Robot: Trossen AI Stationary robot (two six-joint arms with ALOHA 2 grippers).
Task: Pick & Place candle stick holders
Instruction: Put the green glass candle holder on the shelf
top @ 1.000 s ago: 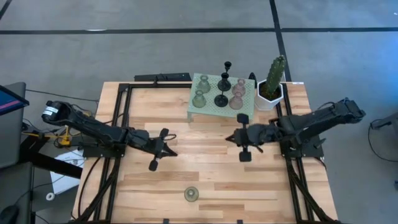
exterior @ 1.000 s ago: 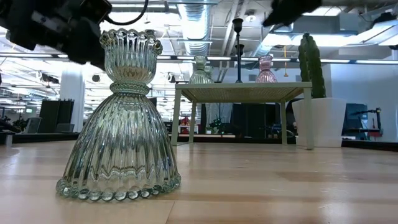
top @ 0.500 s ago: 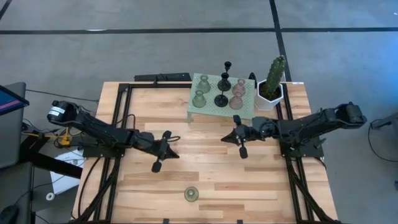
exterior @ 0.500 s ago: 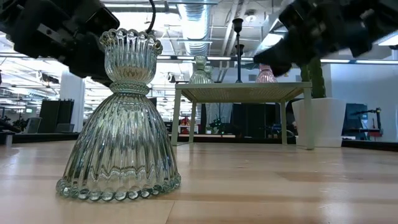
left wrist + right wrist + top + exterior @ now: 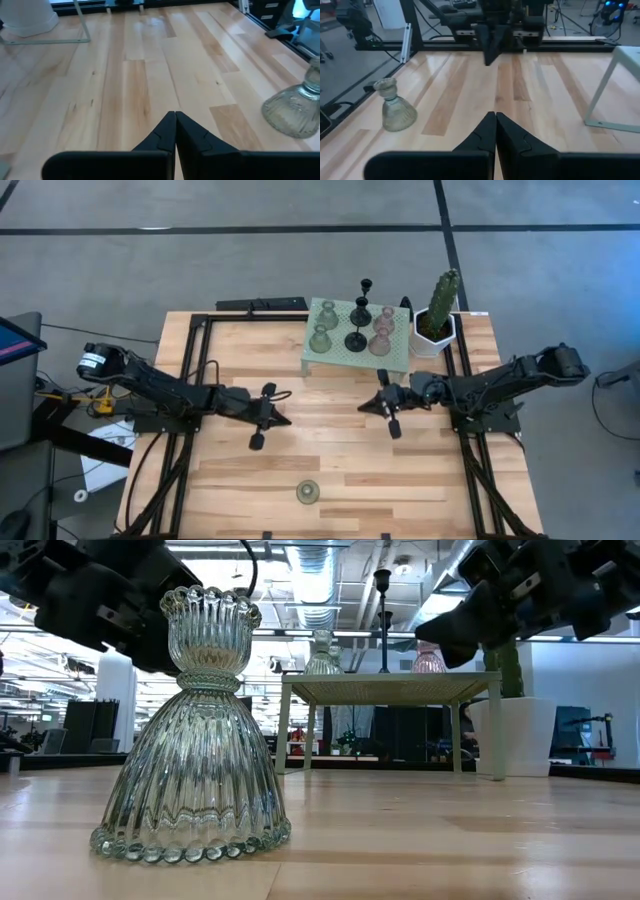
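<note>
A pale green glass candle stick holder (image 5: 307, 492) stands on its beaded base near the table's front edge; it fills the low view's left (image 5: 195, 730). Several more holders stand on the mint stand (image 5: 398, 364) at the back: pale green (image 5: 320, 338), black (image 5: 356, 338) and pinkish (image 5: 380, 342). My left gripper (image 5: 283, 419) hovers shut over the table's left middle, pointing right. My right gripper (image 5: 363, 407) hovers shut opposite it, pointing left, in front of the stand. Each wrist view shows shut fingertips, left (image 5: 175, 117) and right (image 5: 495, 117), and the lone holder off to one side (image 5: 297, 110) (image 5: 395, 107).
A green cactus in a white pot (image 5: 437, 320) stands at the far right beside the stand. Black frame rails (image 5: 190, 380) run along both table sides. Bare wood lies between the grippers and the front holder.
My right gripper has come down from high above the table and tipped from nearly level to a slight downward slant, staying shut. My left gripper has crept slightly toward the table's right. The holders have not moved.
</note>
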